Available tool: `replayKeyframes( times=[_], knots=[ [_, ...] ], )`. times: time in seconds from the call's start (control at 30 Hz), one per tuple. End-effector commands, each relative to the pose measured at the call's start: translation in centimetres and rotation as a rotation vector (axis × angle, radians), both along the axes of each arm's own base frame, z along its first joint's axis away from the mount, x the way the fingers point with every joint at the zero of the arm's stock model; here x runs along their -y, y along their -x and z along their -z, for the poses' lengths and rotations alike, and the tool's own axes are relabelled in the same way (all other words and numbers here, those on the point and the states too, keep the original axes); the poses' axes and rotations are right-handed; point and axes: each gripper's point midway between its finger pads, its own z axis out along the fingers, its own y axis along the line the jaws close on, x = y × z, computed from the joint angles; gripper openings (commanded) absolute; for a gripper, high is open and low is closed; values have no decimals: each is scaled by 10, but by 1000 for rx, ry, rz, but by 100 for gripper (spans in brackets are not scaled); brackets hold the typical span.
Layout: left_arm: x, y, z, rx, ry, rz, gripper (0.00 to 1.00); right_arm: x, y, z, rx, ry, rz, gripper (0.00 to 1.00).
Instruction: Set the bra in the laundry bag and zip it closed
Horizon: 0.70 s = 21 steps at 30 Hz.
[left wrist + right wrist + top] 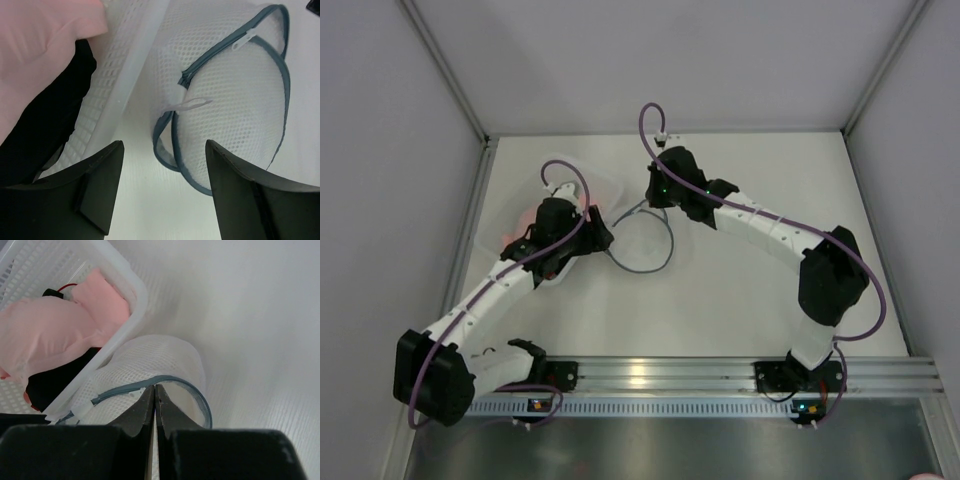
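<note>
White mesh fills the right half of the left wrist view: the laundry bag (235, 100) hangs open from the right tool, pressed against the wall of the plastic bin (135, 65). In the overhead view it sits mid-frame, between the two arms. Nothing shows inside it. We take the bra to be still outside it, though no view shows it plainly.

We judge the step in hand to be holding the bag's mouth open for the bra. The left tool (164, 150) hangs open just short of the bag, holding nothing. The right tool (154, 390) is closed, its tips meeting on the blue-grey zip band. It seems to pinch the rim there, though we cannot see how much of it lies between the tips.

To do this well, we keep the right pinch steady as an anchor. We bring the left tool onto the near edge of the bag's rim, not onto loose mesh. We close it on the band and keep the rim taut so the mouth stays open. We also stay clear of the pink cloth (40, 40) and the black item (50, 120) in the bin.
</note>
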Motion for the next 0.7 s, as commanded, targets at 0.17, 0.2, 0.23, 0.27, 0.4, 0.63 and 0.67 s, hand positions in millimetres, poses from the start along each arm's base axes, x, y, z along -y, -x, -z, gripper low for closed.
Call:
replayKeyframes(
  times=[0.17, 0.2, 0.23, 0.27, 0.4, 0.63, 0.67],
  knots=[
    [-10, -7, 1, 41, -20, -56, 57, 1, -7, -30, 70, -47, -4, 0],
    [-7, -11, -2, 57, -9, -51, 48, 2, -7, -32, 73, -46, -2, 0],
    [-5, -13, -1, 58, -3, -47, 45, 3, -7, -34, 79, -45, -1, 0],
    [-3, -15, 4, 47, -8, -45, 40, 5, -7, -34, 79, -38, 6, 0],
    [-1, -22, 12, 42, -20, -42, 28, 13, -6, -37, 90, -23, 20, 0],
    [10, -34, 2, 135, -6, 29, 23, 20, -3, -37, 91, 0, 18, 0],
    [11, -37, -1, 154, -4, 32, 23, 23, -3, -36, 92, 5, 23, 0]
  ],
)
